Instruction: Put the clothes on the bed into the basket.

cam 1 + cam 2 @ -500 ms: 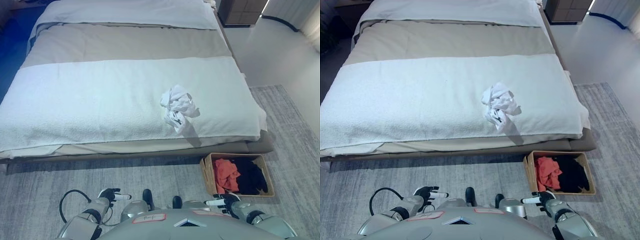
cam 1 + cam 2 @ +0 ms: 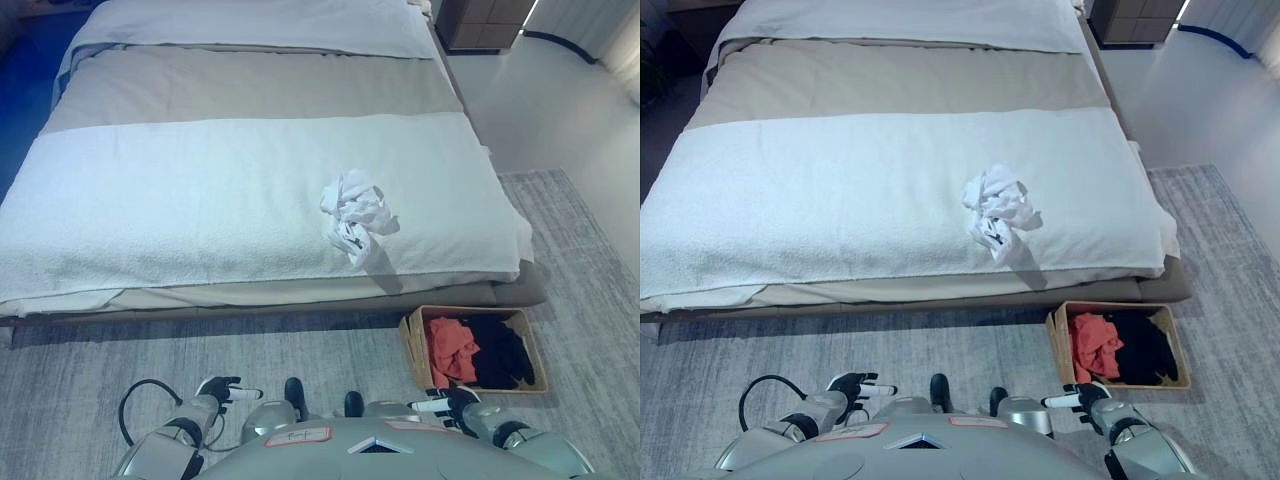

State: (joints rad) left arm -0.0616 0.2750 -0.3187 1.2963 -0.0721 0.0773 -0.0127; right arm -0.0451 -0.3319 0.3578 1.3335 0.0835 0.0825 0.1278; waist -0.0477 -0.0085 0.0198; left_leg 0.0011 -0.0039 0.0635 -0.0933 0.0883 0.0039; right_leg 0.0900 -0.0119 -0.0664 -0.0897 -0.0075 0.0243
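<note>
A crumpled white garment (image 2: 356, 213) lies on the white blanket of the bed (image 2: 200, 200), near its front right part. A brown wicker basket (image 2: 412, 342) stands on the rug below the bed's front right corner; it holds an orange-red cloth (image 2: 451, 350) and a black cloth (image 2: 500, 352). My left hand (image 2: 222, 391) is low at the bottom left, fingers relaxed and empty. My right hand (image 2: 448, 404) is low at the bottom right, just in front of the basket, fingers straight and empty. Both hands are far from the garment.
A grey rug (image 2: 90, 370) covers the floor in front of the bed. A dark nightstand (image 2: 480, 22) stands at the back right by the bed's head. Pale bare floor (image 2: 545, 110) lies to the right of the bed.
</note>
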